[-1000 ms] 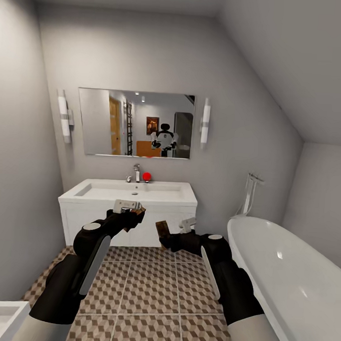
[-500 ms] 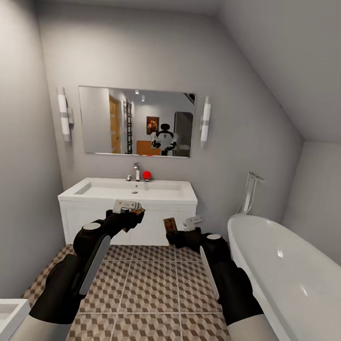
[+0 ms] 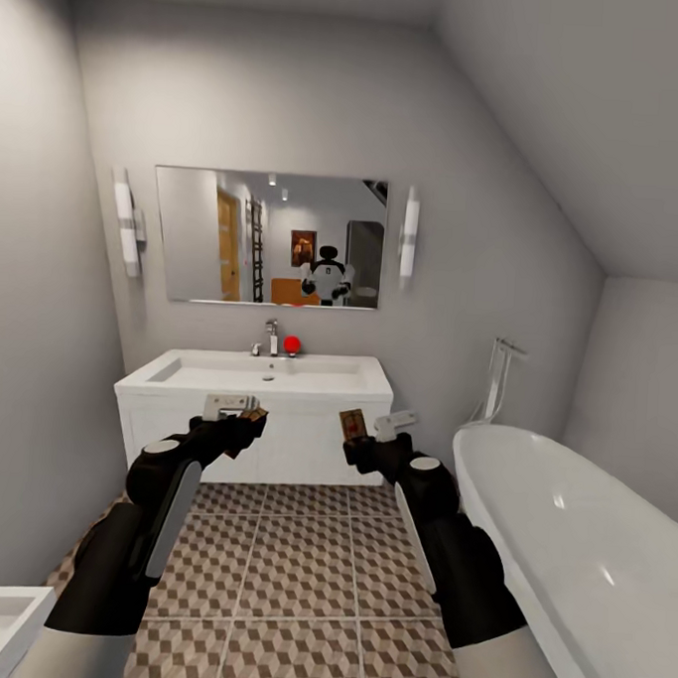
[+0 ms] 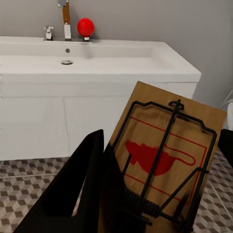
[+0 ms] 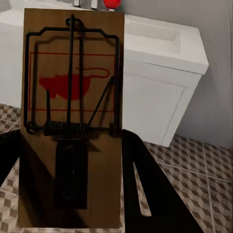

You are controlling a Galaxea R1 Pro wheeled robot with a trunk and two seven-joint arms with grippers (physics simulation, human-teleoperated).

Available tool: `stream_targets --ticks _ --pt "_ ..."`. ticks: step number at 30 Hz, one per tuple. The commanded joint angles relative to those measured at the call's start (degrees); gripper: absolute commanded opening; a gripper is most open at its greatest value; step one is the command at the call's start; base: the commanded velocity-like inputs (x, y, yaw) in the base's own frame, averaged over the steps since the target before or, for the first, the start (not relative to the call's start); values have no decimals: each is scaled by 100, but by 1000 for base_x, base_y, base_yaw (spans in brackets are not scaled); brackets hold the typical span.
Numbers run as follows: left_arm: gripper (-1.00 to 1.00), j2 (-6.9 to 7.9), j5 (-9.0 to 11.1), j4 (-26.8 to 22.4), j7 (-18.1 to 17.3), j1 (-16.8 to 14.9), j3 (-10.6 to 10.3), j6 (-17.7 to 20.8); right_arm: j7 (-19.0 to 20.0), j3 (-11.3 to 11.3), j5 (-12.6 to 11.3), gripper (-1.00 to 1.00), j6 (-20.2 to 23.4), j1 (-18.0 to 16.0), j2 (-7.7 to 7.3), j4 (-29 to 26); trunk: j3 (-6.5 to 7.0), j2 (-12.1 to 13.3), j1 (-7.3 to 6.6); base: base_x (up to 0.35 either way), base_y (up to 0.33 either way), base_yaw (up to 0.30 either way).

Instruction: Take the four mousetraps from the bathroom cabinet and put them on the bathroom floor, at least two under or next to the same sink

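Both arms are showing as glossy black shells in the head view, thick and rounded, tapering toward the wrists. The left arm (image 3: 134,547) is wearing a long pale grey inlay strip along its forearm and a round grey cap at the joint above; the right arm (image 3: 457,554) is carrying the same strip and cap. Near the shoulders each shell is giving way to a light grey-white segment. The left tool (image 3: 234,410) and right tool (image 3: 374,427) are ending in pale grey blocks on black mounts. In the wrist views the fingers (image 4: 73,194) are appearing as flat, matte black wedges.
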Motion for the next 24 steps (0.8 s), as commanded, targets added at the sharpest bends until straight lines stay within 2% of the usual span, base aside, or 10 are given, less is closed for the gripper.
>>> stream_targets --ticks 1,10,24 --pt "-100 -1 43 -5 31 -7 6 28 12 5 46 -100 37 -6 0 -52 -26 -46 23 0 0 0" --pt "-100 0 32 -13 193 -40 29 5 -383 37 28 -100 58 -39 -13 -256 -188 -407 221 0 0 0" --pt "-100 0 32 -38 221 -65 31 -27 -511 75 50 -100 -2 -27 -22 -334 -439 -969 528 0 0 0"
